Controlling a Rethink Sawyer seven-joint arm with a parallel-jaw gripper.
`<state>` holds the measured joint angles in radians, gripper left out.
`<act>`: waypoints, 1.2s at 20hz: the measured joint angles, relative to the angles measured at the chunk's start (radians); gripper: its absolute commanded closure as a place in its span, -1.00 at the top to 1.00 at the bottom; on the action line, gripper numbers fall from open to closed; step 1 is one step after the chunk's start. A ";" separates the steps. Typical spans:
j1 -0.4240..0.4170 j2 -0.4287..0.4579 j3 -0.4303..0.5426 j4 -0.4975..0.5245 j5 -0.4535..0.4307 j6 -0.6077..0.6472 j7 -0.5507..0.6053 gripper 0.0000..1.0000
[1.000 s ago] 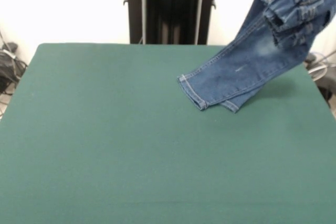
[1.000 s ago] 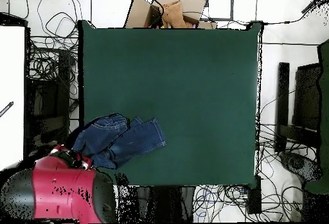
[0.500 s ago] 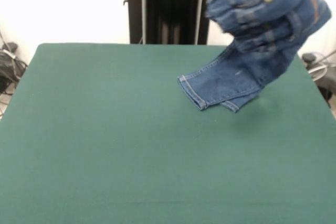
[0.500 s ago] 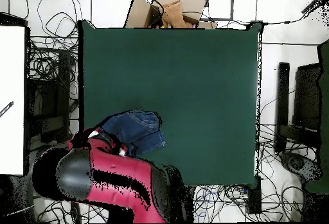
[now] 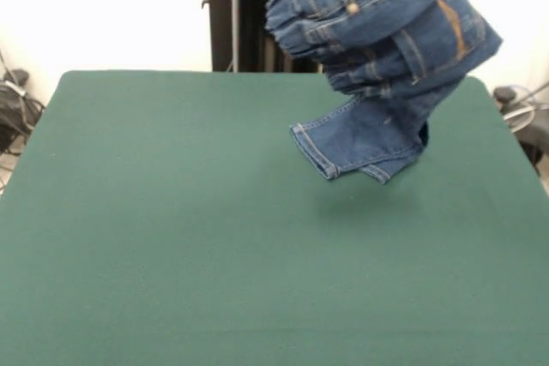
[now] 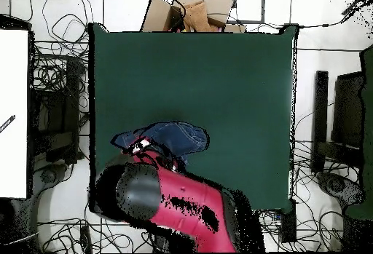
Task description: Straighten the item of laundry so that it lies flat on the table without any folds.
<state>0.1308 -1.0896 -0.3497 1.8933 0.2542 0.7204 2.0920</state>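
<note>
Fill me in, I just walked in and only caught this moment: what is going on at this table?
The red robot arm is holding a small pair of blue jeans up over the green table. The waistband end is bunched in the air, while the leg cuffs rest on the cloth. The gripper itself is visible from overhead. The jeans are far from flat at this point.

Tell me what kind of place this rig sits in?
Likely a robotics lab: loose cables cover the floor around the green-clothed table, cardboard boxes sit beside it, and a red arm lifts jeans.
</note>
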 measured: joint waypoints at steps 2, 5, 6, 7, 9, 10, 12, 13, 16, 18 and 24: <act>-0.047 -0.008 0.033 0.020 -0.001 -0.019 -0.001 -1.00; -0.120 -0.018 0.090 0.045 -0.007 -0.045 -0.018 -1.00; -0.128 -0.020 0.097 0.048 -0.008 -0.048 -0.023 -1.00; -0.148 -0.023 0.113 0.053 -0.012 -0.056 -0.035 -1.00; -0.196 -0.030 0.155 0.068 -0.023 -0.075 -0.072 -1.00; -0.206 -0.030 0.164 0.071 -0.026 -0.079 -0.081 -1.00; -0.247 -0.030 0.203 0.080 -0.044 -0.096 -0.121 -1.00; -0.256 -0.031 0.212 0.081 -0.049 -0.099 -0.130 -1.00; -0.288 -0.030 0.246 0.084 -0.063 -0.111 -0.160 -1.00; -0.323 -0.030 0.283 0.087 -0.078 -0.118 -0.186 -1.00; -0.417 -0.030 0.377 0.104 -0.112 -0.120 -0.235 -1.00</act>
<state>-0.2861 -1.1197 0.0274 1.9970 0.1422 0.6004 1.8569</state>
